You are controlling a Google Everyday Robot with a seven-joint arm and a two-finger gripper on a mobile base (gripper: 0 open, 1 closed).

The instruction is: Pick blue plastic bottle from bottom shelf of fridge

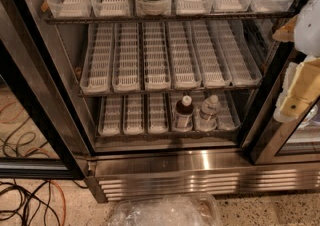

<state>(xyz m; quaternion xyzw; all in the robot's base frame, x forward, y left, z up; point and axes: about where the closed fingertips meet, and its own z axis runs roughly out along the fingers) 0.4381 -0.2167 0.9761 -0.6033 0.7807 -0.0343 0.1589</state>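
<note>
**Sighting on the bottom shelf (pixel 125 116)**

I am watching the blue plastic bottle (pixel 183 113) standing upright there, right of centre, just beside a clear bottle (pixel 207 112). The fridge (pixel 200 167) is standing open. The gripper (pixel 299 95) is hanging at the right edge, well apart from the bottle; it is open.

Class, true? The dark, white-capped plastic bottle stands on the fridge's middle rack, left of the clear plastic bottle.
No. The camera view shows the dark bottle on the bottom shelf, left of the clear bottle; the gripper hangs at the right edge.
</note>
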